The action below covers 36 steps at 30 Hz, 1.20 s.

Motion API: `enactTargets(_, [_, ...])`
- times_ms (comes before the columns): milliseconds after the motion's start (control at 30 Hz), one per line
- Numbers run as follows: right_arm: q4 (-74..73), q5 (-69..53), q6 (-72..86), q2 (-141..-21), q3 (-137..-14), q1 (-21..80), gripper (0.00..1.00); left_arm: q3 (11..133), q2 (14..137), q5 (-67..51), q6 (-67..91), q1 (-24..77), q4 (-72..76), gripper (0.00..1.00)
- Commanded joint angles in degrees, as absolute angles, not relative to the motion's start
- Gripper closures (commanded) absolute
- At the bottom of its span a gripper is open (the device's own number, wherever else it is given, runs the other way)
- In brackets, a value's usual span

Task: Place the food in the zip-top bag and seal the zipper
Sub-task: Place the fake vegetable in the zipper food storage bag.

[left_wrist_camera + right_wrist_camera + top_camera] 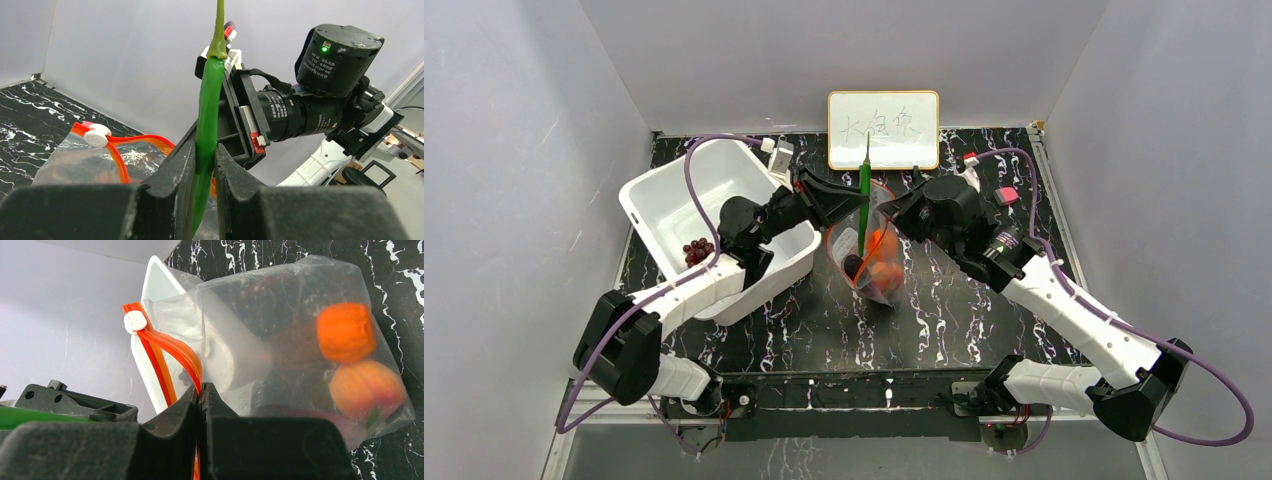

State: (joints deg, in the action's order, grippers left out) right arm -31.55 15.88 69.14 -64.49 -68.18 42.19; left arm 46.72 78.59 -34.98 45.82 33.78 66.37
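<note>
A black marbled table (944, 320) fills the middle of the overhead view, with a white bin (674, 190) at centre left. At the centre is the clear bag (260, 305), the right gripper (200, 392) pinched tight on its red-orange zipper strip (170, 347). The left gripper (204, 150) is clamped on an upright green pepper (210, 95) over the bag's mouth. Orange fruits (346, 332) sit inside the bag, and a dark grape bunch (697, 250) lies in the bin.

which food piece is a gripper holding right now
The long green pepper, pinched upright in the left gripper over the bag. The two orange fruits already lie inside the bag, and the dark grape bunch sits in the white bin.
</note>
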Motion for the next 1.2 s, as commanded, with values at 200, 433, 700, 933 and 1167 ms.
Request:
enactTargets(200, [-26.68, 17.05, 70.30, -63.30, -71.69, 41.90, 1.00, 43.44, 77.74, -34.38, 43.86, 34.63, 72.21, 1.00])
enactTargets(433, [-25.55, 16.88, 71.13, -63.02, -71.44, 41.92, 1.00, 41.48, 77.09, -32.46, 45.48, 35.03, 74.61, 0.98])
enactTargets(700, [-25.42, 15.97, 71.10, -62.73, -70.43, 41.84, 1.00, 40.58, 73.41, -31.08, 41.32, 35.07, 66.21, 0.58])
enactTargets(933, [-25.16, 15.87, 70.85, -62.38, -69.44, 41.88, 1.00, 42.84, 70.27, -31.12, 36.08, 35.20, 54.89, 0.59])
enactTargets(1167, [-25.67, 13.88, 64.54, -63.24, -68.97, 41.92, 1.00, 49.53, 65.12, -27.67, 27.40, 35.16, 32.85, 0.46])
